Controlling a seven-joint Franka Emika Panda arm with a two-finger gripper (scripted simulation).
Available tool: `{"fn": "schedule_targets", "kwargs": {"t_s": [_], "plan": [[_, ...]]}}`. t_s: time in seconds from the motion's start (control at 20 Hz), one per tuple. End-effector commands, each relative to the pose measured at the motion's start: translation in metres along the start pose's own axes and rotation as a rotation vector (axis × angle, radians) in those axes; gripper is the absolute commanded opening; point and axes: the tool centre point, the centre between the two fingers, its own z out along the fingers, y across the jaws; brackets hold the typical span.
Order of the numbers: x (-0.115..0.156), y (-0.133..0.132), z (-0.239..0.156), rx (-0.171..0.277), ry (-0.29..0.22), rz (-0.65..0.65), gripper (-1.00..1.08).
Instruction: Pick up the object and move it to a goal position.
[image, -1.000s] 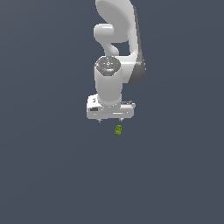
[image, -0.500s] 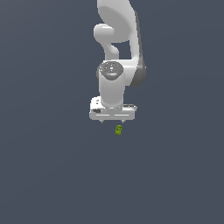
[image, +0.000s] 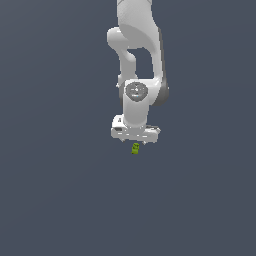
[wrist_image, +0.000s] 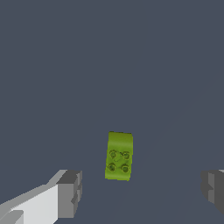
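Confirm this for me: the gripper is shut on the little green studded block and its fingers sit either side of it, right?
Not quite. The gripper is open, not shut: in the wrist view the green studded block lies free on the floor, with gaps between it and both fingers. They do sit either side of it.

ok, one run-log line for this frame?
phase: approach | gripper: open, above green block | block: on floor, ungrasped, between fingers

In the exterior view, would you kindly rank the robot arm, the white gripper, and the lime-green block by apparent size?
1. Robot arm: largest by far.
2. White gripper: clearly smaller.
3. Lime-green block: tiny, just below the gripper.
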Motion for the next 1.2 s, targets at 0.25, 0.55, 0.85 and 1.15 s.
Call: {"fn": "schedule_targets", "kwargs": {"t_s": [0.25,0.55,0.85,1.15], "plan": [[-0.012,-0.01,0.024,-0.002,0.012,0.073,1.0],[-0.014,-0.011,0.028,-0.002,0.013,0.082,1.0],[-0.015,-0.011,0.04,-0.002,0.013,0.083,1.0],[-0.015,-0.011,0.068,-0.002,0.014,0.086,1.0]]}}
